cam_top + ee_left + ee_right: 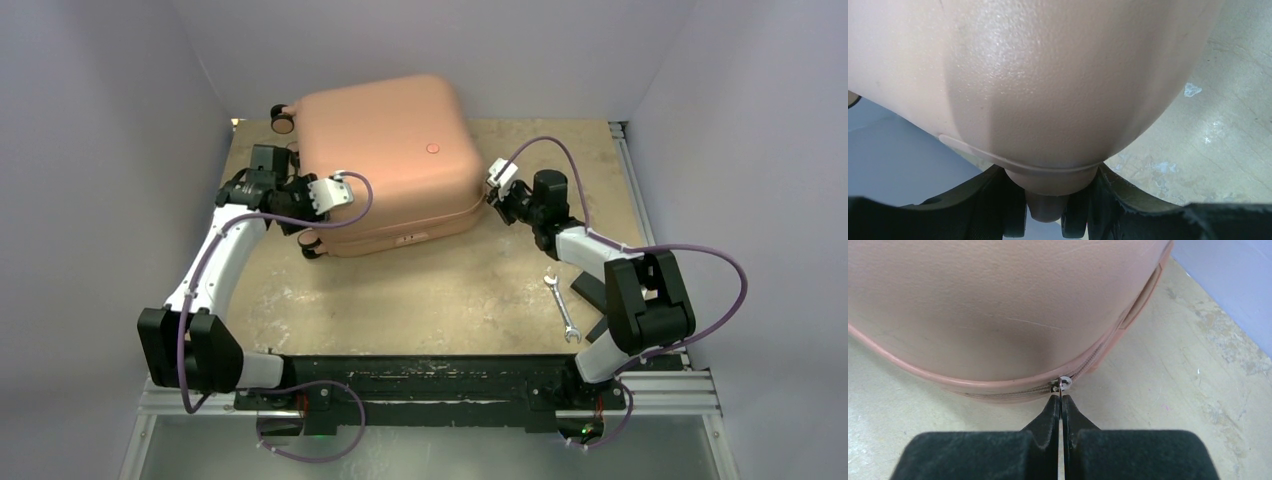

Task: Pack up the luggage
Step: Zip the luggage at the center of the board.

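Note:
The luggage is a big salmon-pink hard-shell case lying shut and flat on the table, its shell filling the left wrist view and the right wrist view. My left gripper is at its near-left corner. There the fingers lie against both sides of a pink caster mount, so the left gripper is closed round it. My right gripper is at the case's right side. In the right wrist view it is shut on the small silver zipper pull on the zip seam.
A silver wrench lies on the table near the right arm, with flat black pads beside it. Another caster sticks out at the case's far-left corner. Grey walls close in the table on three sides.

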Controlling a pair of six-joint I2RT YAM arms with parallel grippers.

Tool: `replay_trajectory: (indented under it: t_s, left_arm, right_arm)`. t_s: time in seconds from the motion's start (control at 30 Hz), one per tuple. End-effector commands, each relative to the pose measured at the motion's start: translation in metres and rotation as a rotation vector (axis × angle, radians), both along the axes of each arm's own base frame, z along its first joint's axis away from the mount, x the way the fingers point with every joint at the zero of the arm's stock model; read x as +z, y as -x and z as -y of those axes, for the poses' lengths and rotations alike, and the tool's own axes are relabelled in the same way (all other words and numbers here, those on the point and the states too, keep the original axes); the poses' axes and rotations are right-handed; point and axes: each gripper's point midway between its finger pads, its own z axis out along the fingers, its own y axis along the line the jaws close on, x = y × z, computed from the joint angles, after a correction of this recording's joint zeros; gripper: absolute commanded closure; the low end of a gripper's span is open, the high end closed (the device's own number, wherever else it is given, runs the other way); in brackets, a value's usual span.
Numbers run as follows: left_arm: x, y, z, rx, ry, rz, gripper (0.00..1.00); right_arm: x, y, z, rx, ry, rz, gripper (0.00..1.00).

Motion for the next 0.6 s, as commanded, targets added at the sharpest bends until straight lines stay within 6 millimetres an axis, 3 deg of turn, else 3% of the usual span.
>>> replay_trajectory:
  t_s: [0.0,0.57]
  left_arm:
    - [-0.007,0.025,-0.001,-0.059,-0.007,-0.033,1.0]
    - [-0.013,0.049,-0.019,-0.13,-0.003,-0.078,1.0]
  right_arm:
    - [0.08,-0.029,0.018,-0.111,-0.073,0.226,1.0]
    - [0.079,-0.078,0.065,-0.423,-0.053,0.232,1.0]
